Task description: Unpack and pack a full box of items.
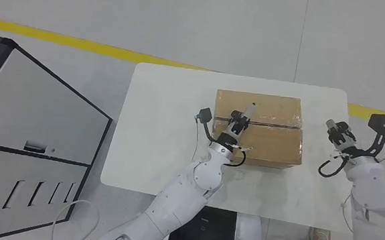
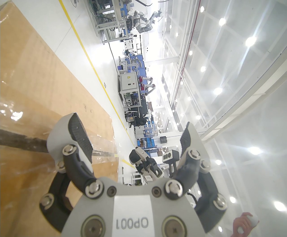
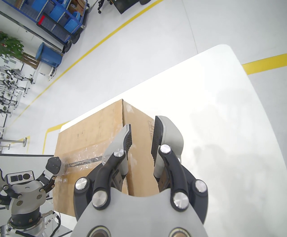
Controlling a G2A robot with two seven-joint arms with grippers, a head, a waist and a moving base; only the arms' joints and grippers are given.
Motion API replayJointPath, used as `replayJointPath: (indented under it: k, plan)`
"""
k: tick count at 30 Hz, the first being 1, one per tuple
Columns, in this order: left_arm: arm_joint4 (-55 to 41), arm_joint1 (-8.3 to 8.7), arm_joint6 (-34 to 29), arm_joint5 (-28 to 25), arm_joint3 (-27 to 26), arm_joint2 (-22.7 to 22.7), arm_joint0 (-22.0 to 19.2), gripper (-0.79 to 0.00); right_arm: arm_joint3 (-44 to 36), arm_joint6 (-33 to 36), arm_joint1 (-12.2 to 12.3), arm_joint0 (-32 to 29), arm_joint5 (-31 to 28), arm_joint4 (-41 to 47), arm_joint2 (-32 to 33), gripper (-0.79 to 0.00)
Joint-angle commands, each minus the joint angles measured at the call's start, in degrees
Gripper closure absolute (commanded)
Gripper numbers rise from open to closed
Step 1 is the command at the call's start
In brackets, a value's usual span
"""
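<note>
Cardboard box [image 1: 277, 112], top view: I see it closed, with tape [image 1: 273, 123] along the top seam. It sits on the white counter [image 1: 165, 131], toward the far right part.
Left pincer [image 1: 243, 115], top view: over the box top, near the left end of the seam.
Right pincer [image 1: 339, 132], top view: just off the right end of the box, above the counter.
Left pincer [image 2: 131, 122], left wrist view: released, jaws spread wide with nothing between them. One finger [image 2: 76, 134] lies close against the tape [image 2: 101, 139] at the seam; I cannot tell if it touches.
Box [image 2: 33, 89], left wrist view: its flat top runs alongside that finger.
Right pincer [image 3: 143, 123], right wrist view: released, with a narrow gap between the jaws and nothing in it. I read it as aimed at the box's end face.
Box [image 3: 89, 134], right wrist view: upright on the counter [image 3: 224, 112], flaps shut. The left pincer [image 3: 52, 174] is at the seam.
</note>
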Motion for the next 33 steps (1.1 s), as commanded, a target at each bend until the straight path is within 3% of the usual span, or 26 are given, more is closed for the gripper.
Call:
replayJointPath:
  k: [1, 4, 7, 15, 18, 27, 33]
  plan:
    - [0.0, 0.01, 0.0, 0.0, 0.0, 0.0, 0.0, -0.785, -0.3, -0.3, 0.0, -0.8, -2.4, 1.1, 0.9, -0.203]
    - [0.0, 0.01, 0.0, 0.0, 0.0, 0.0, 0.0, -0.785, -0.6, 0.4, 0.0, -1.3, -6.9, 2.8, 1.1, -0.163]
    - [0.2, 0.27, -0.6, 1.0, -1.8, -1.1, 0.3, -0.785, -1.0, 2.4, 0.0, -0.9, -10.4, 4.5, -0.1, 0.000]
    - [10.1, 3.14, -2.0, 7.6, -21.0, -9.9, 8.2, -0.785, -1.5, 6.0, -0.2, 2.8, -15.6, 2.9, -8.8, 0.000]
    - [10.8, 3.78, -2.3, 8.6, -25.8, -12.8, 10.6, -0.785, -1.7, 6.2, -0.4, 4.5, -16.9, 0.7, -13.0, 0.000]
    - [9.2, 4.54, -3.3, 8.9, -28.3, -16.4, 13.2, -0.785, 1.8, 6.5, -1.0, 10.1, -16.9, -4.1, -22.2, 0.000]
    - [7.9, 4.78, -4.1, 8.5, -27.2, -17.4, 12.8, -0.785, 5.6, 6.3, -0.8, 10.8, -15.4, -5.5, -20.8, 0.000]
